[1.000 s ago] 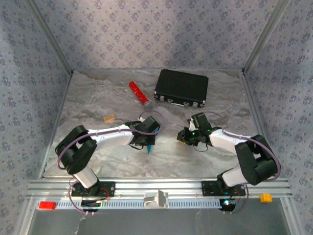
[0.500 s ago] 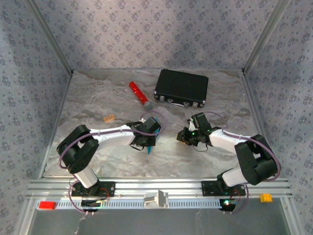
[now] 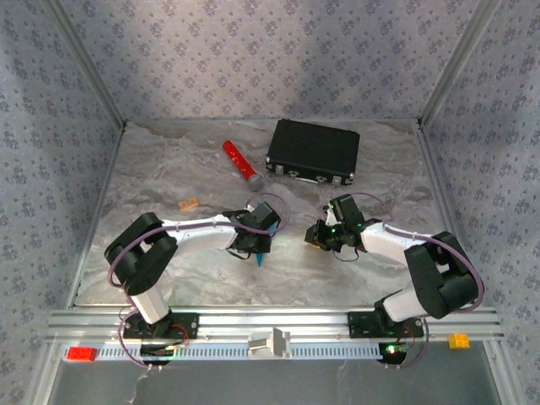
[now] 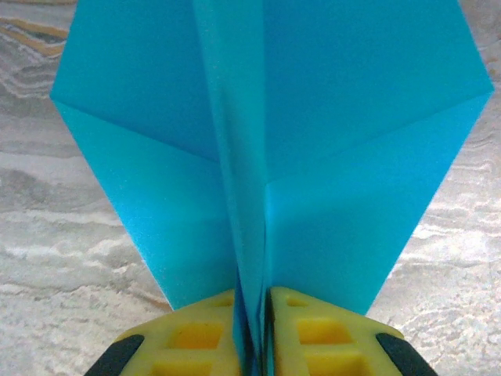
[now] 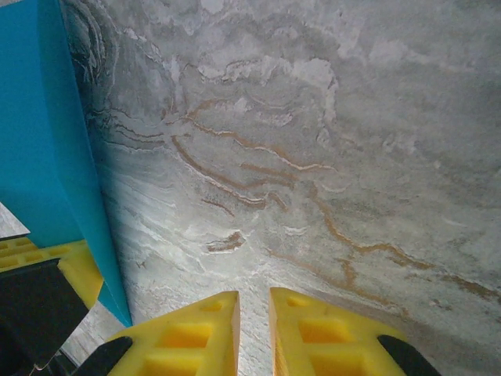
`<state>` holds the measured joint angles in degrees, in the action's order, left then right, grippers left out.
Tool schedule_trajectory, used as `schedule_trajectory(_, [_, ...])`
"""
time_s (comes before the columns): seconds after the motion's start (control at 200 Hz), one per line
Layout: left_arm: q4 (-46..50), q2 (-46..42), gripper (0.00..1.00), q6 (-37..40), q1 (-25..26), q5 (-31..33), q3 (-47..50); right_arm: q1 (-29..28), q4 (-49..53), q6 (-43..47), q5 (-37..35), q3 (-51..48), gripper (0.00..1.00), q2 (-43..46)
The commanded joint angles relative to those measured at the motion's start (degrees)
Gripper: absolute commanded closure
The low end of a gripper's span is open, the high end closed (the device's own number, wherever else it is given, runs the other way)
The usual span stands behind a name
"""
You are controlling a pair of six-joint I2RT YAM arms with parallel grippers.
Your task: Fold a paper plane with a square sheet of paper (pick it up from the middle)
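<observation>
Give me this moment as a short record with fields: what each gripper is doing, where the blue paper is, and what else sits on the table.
left gripper: pads pinching the centre ridge of the paper plane
right gripper: jaws nearly together, holding nothing, over bare table
paper plane: folded, cyan-blue, between the two grippers, in the left one's grip
black case: closed, far side of table
red cylinder: lying left of the case
small tan block: left of the left gripper

place: robot lab test cell | walls: patterned fabric panels (image 3: 253, 59) on three sides | frame: aluminium rail (image 3: 278, 322) at the near edge, two arms bolted to it | floor: marble-print table sheet (image 3: 169, 160) | props: black case (image 3: 314, 150), red cylinder (image 3: 240, 163)
</observation>
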<state>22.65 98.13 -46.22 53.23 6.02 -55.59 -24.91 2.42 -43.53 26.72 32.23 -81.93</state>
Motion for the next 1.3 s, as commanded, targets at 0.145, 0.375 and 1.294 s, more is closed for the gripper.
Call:
schedule_trajectory(0.145, [4.79, 2.80, 0.83, 1.04, 2.03, 2.80, -4.11, -0.37, 1.01, 0.11, -0.73, 1.45, 0.82, -0.92])
schedule_trajectory(0.375, [9.61, 4.93, 0.80, 0.44, 3.56, 6.10, -7.26, -0.36, 1.25, 0.11, -0.92, 1.51, 0.82, -0.90])
schedule_trajectory(1.294, [13.35, 12.65, 0.68, -6.53, 5.64, 4.96, -11.32, 1.35, 2.68, 0.48, -2.54, 0.42, 0.81, 2.35])
